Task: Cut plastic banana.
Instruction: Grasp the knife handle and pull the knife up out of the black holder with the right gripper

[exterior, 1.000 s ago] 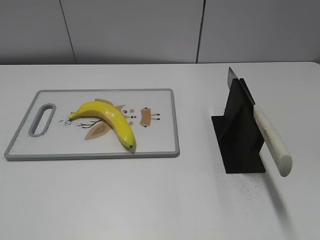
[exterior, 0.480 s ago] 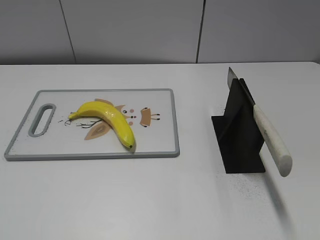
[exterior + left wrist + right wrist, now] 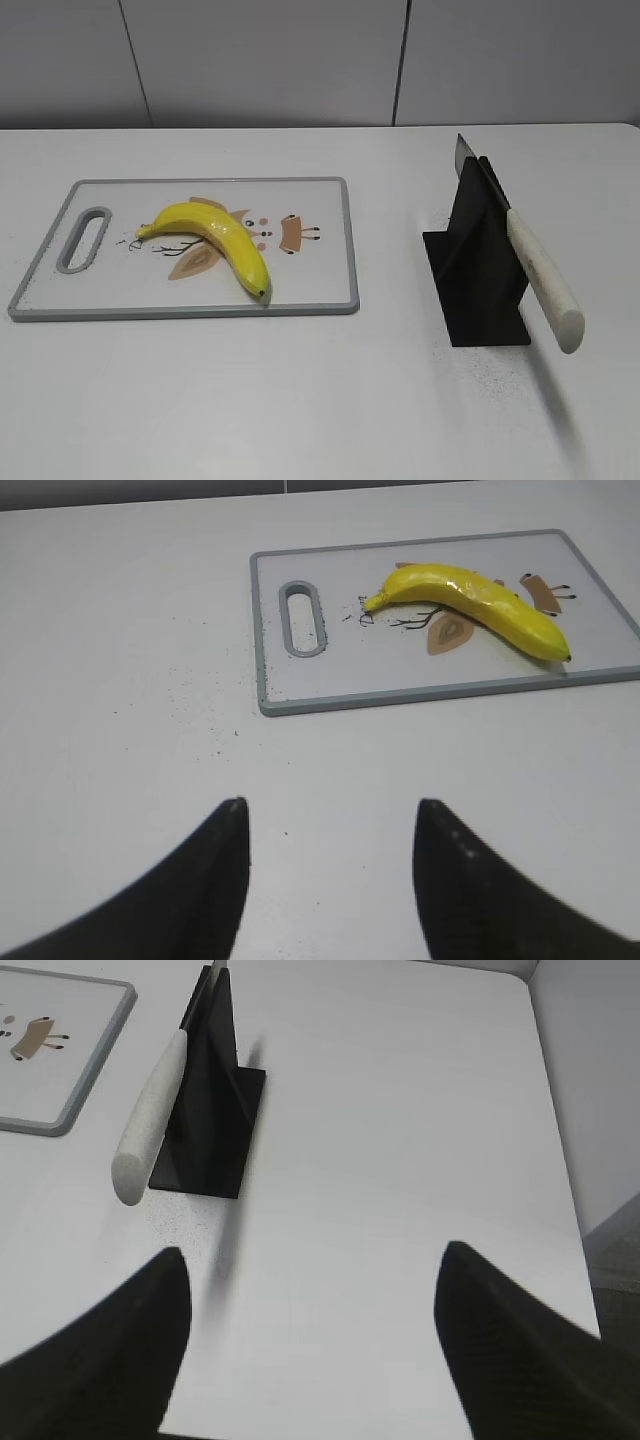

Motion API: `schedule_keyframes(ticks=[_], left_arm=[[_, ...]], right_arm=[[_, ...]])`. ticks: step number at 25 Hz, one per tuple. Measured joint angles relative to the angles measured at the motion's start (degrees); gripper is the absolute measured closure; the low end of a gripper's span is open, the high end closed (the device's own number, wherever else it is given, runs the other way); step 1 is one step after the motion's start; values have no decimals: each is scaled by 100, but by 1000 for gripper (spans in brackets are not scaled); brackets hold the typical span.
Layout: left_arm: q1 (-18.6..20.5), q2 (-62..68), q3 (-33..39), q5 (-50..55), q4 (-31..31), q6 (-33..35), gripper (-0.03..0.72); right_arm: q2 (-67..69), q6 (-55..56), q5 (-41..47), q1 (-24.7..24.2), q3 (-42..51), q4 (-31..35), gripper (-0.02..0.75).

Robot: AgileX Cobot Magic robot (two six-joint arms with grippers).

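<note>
Both sets of fingers hang above the near edge of the desk, spread apart and holding nothing. The left gripper (image 3: 330,880) shows two dark fingers (image 3: 205,880) with bare desk between them; the right gripper (image 3: 310,1360) stands wider open, its fingers (image 3: 100,1350) framing an empty stretch of desk (image 3: 320,400) toward the right side. Neither arm shows in the exterior view.

From the right fingers, the knife (image 3: 150,1125) lies ahead and to their left. Its pale handle points back toward the near edge and hangs free of the black stand (image 3: 212,1100), while the blade runs up along the stand's slanted top toward the far edge. So the knife's long axis runs roughly near-to-far, handle end nearest the right gripper. I'd judge the right arm the one to take it, closing across the handle, since the left is well apart from it.

From the left fingers, the banana (image 3: 470,602) lies ahead and to their right, resting on the cutting board (image 3: 280,630) on the left half of the desk. It curves across the board roughly left-to-right, stem toward the board's slotted handle, dark tip near the board's near edge. The left arm is the nearer one for steadying it.

The stand holds only the knife; the board carries only the banana, over its printed drawing. The banana looks whole, so cutting has not begun.
</note>
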Motion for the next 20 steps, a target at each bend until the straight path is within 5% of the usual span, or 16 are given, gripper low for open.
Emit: schedule_keyframes(ticks=[11,20], left_arm=[[0,0,0,0,-2,0,180],[0,0,0,0,-2,0,180]], right_arm=[[2966,286,744,84,-1435,566,191],[4705,597,733,1183,-1705,749,196]])
